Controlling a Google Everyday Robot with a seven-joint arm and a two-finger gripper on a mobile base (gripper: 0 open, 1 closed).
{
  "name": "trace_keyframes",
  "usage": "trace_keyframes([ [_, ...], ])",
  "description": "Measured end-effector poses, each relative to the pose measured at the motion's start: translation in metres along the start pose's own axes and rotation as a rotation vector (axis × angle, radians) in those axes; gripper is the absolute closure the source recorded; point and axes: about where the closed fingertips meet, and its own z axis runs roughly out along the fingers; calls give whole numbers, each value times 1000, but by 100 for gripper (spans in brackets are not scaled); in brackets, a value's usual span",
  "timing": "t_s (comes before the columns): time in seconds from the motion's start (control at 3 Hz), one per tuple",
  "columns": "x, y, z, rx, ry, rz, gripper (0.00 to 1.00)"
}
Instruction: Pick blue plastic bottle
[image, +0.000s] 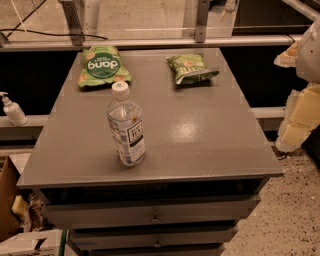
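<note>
The blue plastic bottle (126, 126) stands upright on the grey cabinet top (200, 135), left of centre and near the front edge. It is clear, with a white screw cap and a white-blue label with a dark square mark. My gripper (299, 116) shows as pale yellow-white parts at the right edge of the camera view, off the cabinet's right side and well apart from the bottle. It holds nothing that I can see.
Two green snack bags lie at the back of the top: a larger one (102, 65) at back left, a smaller one (191, 68) at back centre. A small white pump-dispenser bottle (12, 109) stands on a ledge at the left. Drawers (155, 216) are below the front edge.
</note>
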Motion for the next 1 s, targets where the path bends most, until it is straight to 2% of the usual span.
trace_keyframes([
  [0.33,-2,-6,-1,10,-16,-5,0],
  [0.67,-10,-32,17,8,-114,-16,0],
  [1.0,-30,-58,52,-48,-276,-14,0],
])
